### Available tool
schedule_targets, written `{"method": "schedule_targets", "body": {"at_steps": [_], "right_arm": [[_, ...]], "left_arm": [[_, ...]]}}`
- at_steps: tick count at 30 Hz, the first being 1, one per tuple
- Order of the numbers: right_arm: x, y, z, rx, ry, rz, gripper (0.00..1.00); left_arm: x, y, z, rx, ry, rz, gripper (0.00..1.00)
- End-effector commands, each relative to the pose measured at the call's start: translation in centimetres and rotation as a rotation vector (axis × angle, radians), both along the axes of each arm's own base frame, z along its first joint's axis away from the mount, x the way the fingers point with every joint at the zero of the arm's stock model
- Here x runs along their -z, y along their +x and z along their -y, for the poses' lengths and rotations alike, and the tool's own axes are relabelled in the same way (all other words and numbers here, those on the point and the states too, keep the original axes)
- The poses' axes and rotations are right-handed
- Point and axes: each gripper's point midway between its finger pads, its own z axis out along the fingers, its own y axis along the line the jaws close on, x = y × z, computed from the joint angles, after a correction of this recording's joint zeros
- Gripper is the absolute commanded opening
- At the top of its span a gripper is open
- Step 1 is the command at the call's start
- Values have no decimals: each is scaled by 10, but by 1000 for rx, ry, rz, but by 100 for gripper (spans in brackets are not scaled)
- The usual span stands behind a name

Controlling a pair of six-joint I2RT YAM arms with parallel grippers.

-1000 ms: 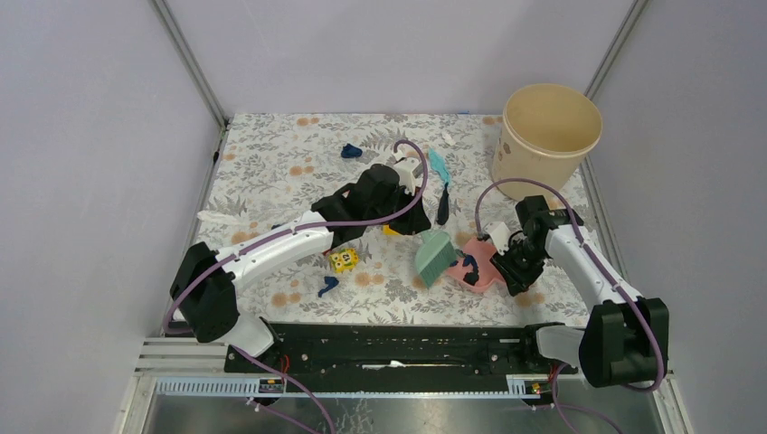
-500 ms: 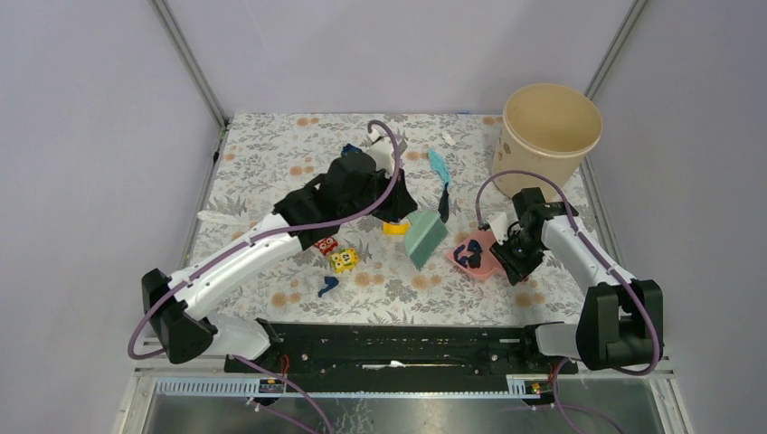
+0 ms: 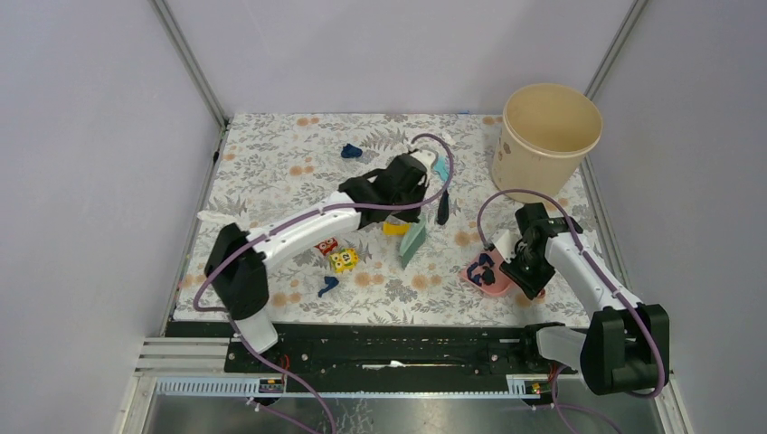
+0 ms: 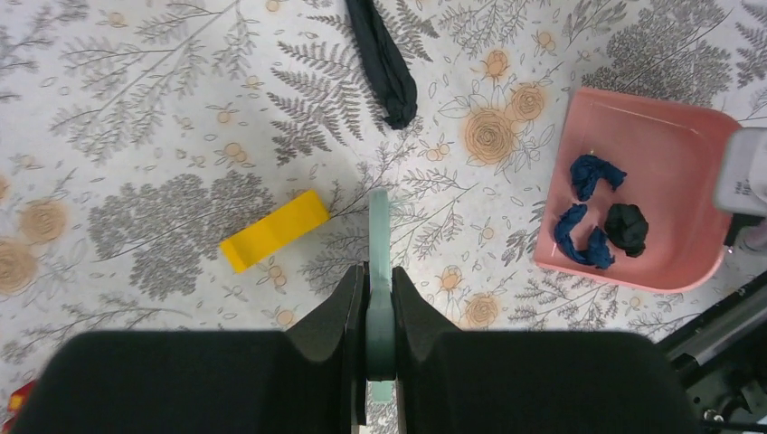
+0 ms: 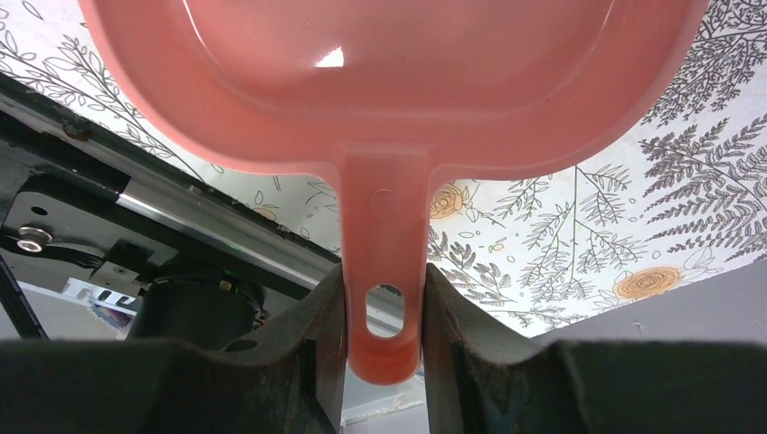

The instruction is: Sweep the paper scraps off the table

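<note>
My left gripper point(image 3: 411, 211) point(image 4: 380, 303) is shut on a flat green sweeping board point(image 3: 414, 242) point(image 4: 379, 237), held edge-on over the table point(image 3: 271, 172). My right gripper point(image 3: 512, 271) point(image 5: 384, 285) is shut on the handle point(image 5: 383, 244) of a pink dustpan point(image 3: 493, 280) point(image 4: 665, 136), which holds navy scraps point(image 4: 582, 242) and a black wad point(image 4: 626, 227). Loose scraps lie on the cloth: a black strip point(image 3: 442, 209) point(image 4: 383, 61), a teal strip point(image 3: 440, 165), navy wads point(image 3: 351, 151) point(image 3: 327, 286) and a white strip point(image 3: 217, 218).
A beige bucket point(image 3: 546, 136) stands at the back right. A yellow curved piece point(image 3: 395, 229) point(image 4: 274, 231) lies left of the board. Small yellow point(image 3: 343, 260) and red point(image 3: 326, 245) toy blocks sit mid-table. The black rail point(image 3: 389, 348) runs along the near edge.
My left arm drew the green board left, away from the dustpan, and turned it edge-on. My right gripper shifted the dustpan slightly right and nearer, scraps still inside.
</note>
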Motion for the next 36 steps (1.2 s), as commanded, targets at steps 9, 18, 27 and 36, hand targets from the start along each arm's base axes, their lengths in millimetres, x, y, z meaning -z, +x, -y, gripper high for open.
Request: {"method": "schedule_targets", "body": {"at_steps": [9, 18, 27, 36], "right_arm": [[11, 3, 2, -10, -22, -37, 0], [9, 15, -17, 45, 70, -14, 0], [5, 20, -21, 61, 93, 22, 0], [3, 29, -22, 89, 86, 43, 0]], "left_arm": [[14, -21, 110, 140, -193, -49, 0], [-18, -66, 147, 267, -428, -145, 0], [-70, -18, 105, 141, -269, 142, 0], [-78, 61, 64, 29, 40, 349, 0]]}}
